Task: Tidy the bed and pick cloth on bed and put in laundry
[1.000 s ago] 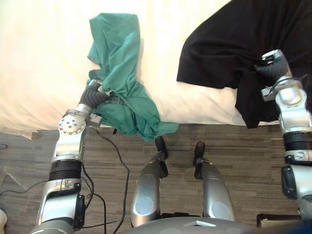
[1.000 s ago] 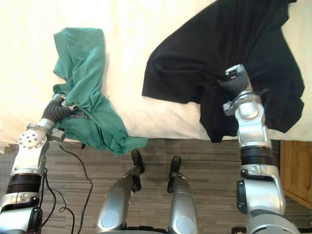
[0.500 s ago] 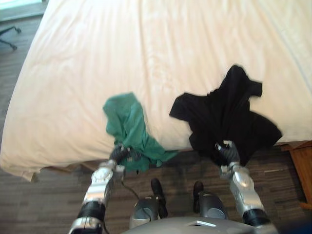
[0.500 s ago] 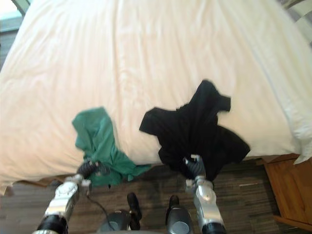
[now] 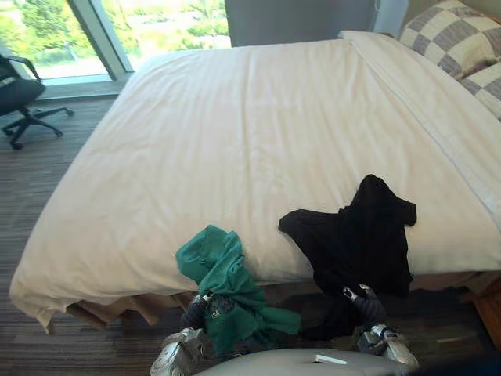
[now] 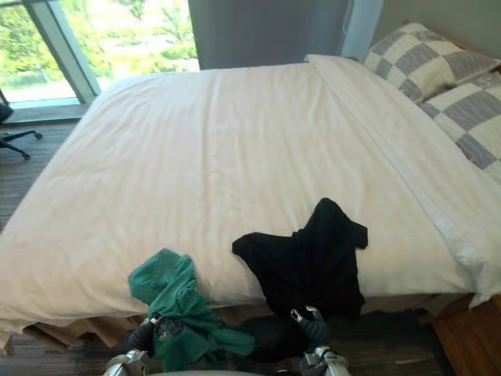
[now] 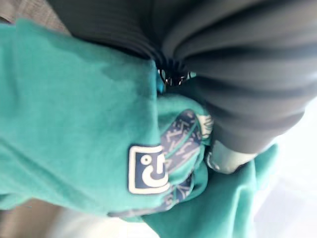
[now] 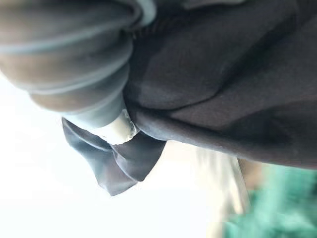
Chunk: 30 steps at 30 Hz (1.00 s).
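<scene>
Green cloth (image 5: pixel 227 294), crumpled, is clenched in the left hand (image 5: pixel 196 312); black cloth (image 5: pixel 360 235), limp over the white bed (image 5: pixel 235 141) edge, in the right hand (image 5: pixel 368 307).

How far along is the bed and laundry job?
Done: both cloths are grabbed. In hand: the left hand is closed on the green cloth, the right hand on the black cloth. Both cloths lie partly on the bed, draped over its near edge. Left: lift them clear and carry them to the laundry. The bed looks mostly smooth, so little tidying seems needed.
</scene>
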Tool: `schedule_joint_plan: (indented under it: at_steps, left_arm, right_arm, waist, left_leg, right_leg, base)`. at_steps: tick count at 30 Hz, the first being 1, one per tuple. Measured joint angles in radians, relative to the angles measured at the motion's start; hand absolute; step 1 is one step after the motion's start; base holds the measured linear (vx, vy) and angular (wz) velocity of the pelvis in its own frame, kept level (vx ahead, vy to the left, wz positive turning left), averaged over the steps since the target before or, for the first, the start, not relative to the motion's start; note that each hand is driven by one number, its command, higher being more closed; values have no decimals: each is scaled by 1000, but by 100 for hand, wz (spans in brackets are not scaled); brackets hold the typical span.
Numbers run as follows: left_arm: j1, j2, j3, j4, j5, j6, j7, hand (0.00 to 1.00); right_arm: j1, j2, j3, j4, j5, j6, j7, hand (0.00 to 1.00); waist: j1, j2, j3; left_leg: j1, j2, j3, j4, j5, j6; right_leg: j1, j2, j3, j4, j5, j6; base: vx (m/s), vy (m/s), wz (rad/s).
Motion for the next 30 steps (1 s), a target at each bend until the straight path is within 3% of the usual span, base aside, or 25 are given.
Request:
schedule_joint_plan:
  at_steps: [2,3,6,8,9,11,13,17,18,19,21,22,23,25,26,28,29,30]
  left_arm:
    - [13,-14,0,-8,-29,1,35,100]
    - [24,-21,-2,-12,-30,3,50,100]
    - [24,-30,-2,-28,-30,6,83,100]
    - [20,-24,4,-31,-38,2,133,100]
    - [13,-26,4,-34,-39,2,163,100]
    - [10,-63,-12,-62,-39,3,232,100]
    - [-2,-79,-59,-77,-41,3,298,100]
    - [-40,-96,-134,-78,-78,-2,387,100]
    - [-40,-99,-147,-78,-79,-11,407,100]
    - [-42,-99,-158,-78,-88,-17,426,100]
    - [-45,-103,-177,-77,-99,-36,426,100]
    - [-47,-98,-189,-78,-99,-54,425,100]
    - [-46,-94,-189,-80,-98,-61,424,100]
    - [-37,-88,-183,-90,-98,-84,415,100]
    - [-27,-100,-172,-91,-98,-91,409,100]
    - [-3,-86,-127,-91,-98,-117,399,100]
    - [8,-80,-126,-92,-98,-119,396,100]
    - [24,-76,-116,-96,-97,-128,396,100]
  right_arm:
    - [25,-2,0,0,-4,31,60,100]
    - [41,-1,-1,-2,-14,44,85,100]
    - [97,12,24,-23,-13,53,114,100]
    - [103,30,64,-52,-11,71,133,100]
    - [101,30,76,-61,-11,90,146,100]
    - [77,30,83,-94,-13,143,156,100]
    - [58,35,118,-108,-31,185,161,100]
    - [59,51,173,-108,-89,222,166,100]
    - [61,59,184,-106,-104,226,158,100]
    - [64,67,182,-100,-113,224,140,100]
    - [57,65,173,-88,-109,202,110,100]
    - [50,63,157,-74,-105,191,97,100]
    - [46,59,146,-66,-96,185,85,100]
    - [39,28,130,-52,-62,167,54,100]
    - [33,10,128,-47,-51,163,48,100]
    - [-19,-16,134,-44,-31,151,37,100]
    - [-26,-19,128,-42,-29,149,34,100]
    - [-45,-22,121,-36,-20,149,32,100]
  waist:
    - [1,-10,3]
    - [2,-20,3]
    - [-13,-31,-6]
    - [-23,-79,-17]
    - [-15,-88,-17]
    - [3,-90,-22]
    - [6,-81,-19]
    - [8,-70,5]
    - [6,-73,6]
    - [-2,-80,14]
    - [-14,-94,25]
    - [-13,-93,30]
    - [-14,-94,40]
    - [-22,-77,60]
    - [-20,-35,67]
    - [-1,-29,97]
    - [1,-41,98]
    - [23,-39,106]
  left_leg:
    - [9,-26,-61,0,-10,17]
    - [10,-39,-107,1,-14,23]
    - [-13,-62,-267,33,-13,43]
    - [-35,-65,-275,35,-4,57]
    - [-46,-57,-240,36,-2,58]
    - [-82,-44,-208,43,21,57]
    - [-110,-68,-255,24,75,53]
    - [-133,-104,-347,0,116,58]
    - [-147,-114,-331,0,97,70]
    - [-155,-118,-234,5,48,126]
    - [-178,-111,-96,37,-4,203]
    - [-186,-102,-28,64,-5,219]
    - [-188,-95,11,84,-4,221]
    - [-191,-78,30,123,0,223]
    - [-196,-61,18,127,26,226]
    - [-240,-64,7,191,46,203]
    - [-269,-63,15,232,23,184]
    - [-314,-42,53,342,-31,192]
  right_leg:
    - [-12,-38,-7,116,-44,-1]
    - [-47,-53,43,226,-56,-22]
    - [-106,-22,229,427,-58,-83]
    - [-14,-12,273,299,-78,-67]
    - [10,-15,268,251,-87,-63]
    - [24,-19,211,191,-87,-62]
    - [53,-31,166,136,-112,-20]
    - [103,-45,69,101,-119,-7]
    - [116,-57,15,93,-126,6]
    - [139,-70,-43,79,-123,7]
    - [183,-80,-153,60,-96,8]
    - [204,-83,-215,75,-93,6]
    - [228,-85,-253,98,-93,5]
    - [238,-83,-271,227,-57,-39]
    - [226,-67,-260,232,-98,-44]
    - [206,-31,-256,29,-146,-30]
    - [210,-40,-270,-1,-140,-18]
    - [209,-56,-306,-14,-140,3]
  base:
    - [2,-10,83]
    - [5,-29,130]
    - [8,-83,161]
    - [22,-172,167]
    - [13,-141,101]
    - [-17,-135,70]
    - [-51,-127,74]
    - [-42,-61,85]
    - [-47,-20,112]
    - [2,-4,130]
    - [75,33,201]
    - [105,48,243]
    - [150,26,252]
    - [142,-7,230]
    - [77,-12,157]
    - [37,46,109]
    - [94,76,59]
    - [127,31,16]
